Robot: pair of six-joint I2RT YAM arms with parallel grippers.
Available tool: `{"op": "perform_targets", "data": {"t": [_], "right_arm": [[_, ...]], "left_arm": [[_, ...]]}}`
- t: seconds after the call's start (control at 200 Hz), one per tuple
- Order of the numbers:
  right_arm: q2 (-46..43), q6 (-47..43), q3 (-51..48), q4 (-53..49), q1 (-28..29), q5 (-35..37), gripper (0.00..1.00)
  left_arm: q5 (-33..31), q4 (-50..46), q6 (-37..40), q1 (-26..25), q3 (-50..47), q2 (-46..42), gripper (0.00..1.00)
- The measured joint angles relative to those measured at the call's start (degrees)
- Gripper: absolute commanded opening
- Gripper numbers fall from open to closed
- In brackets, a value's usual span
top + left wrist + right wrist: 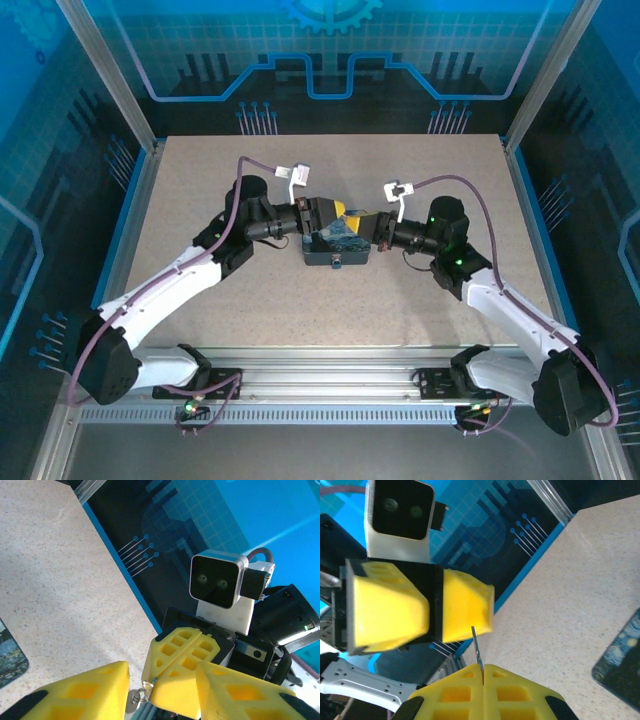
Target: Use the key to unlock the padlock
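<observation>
Key [477, 647] is pinched in the closed right hand [482, 672]. It's light and slippery, probably best gripped at its wide end. Left hand [160, 685] is spread open. Padlock [337, 264] is hung on the box's [335, 240] near face.

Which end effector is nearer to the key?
Right. The right end effector pinches the key between its shut fingertips; the left end effector faces it, open, close to the key's tip.

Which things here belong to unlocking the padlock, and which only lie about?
Job: key, shut in the right gripper; padlock; box; left gripper, open.
Not the job: table; blue wall; cables.
</observation>
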Motion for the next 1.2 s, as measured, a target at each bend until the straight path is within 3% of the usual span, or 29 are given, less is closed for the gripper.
{"op": "perform_targets", "data": {"t": [0.22,0.575,0.966,1.201], "right_arm": [[-1.2,-9.0,3.3,-13.4,1.1,7.1,0.00],[-1.0,-26.0,12.9,-30.7,8.6,29.7,0.00],[0.7,-40.7,15.1,-33.1,14.0,48.0,0.00],[0.7,-50.1,15.0,-28.0,20.1,57.0,0.00]], "left_arm": [[-3.3,-4.2,-0.4,0.9,-0.2,-1.8,0.64],[-9.2,-14.5,-2.0,2.2,-0.2,-2.3,0.66],[-9.5,-17.2,-7.1,2.7,2.0,-1.9,0.68],[-7.6,-16.1,-11.6,2.7,4.2,0.3,0.69]]}}
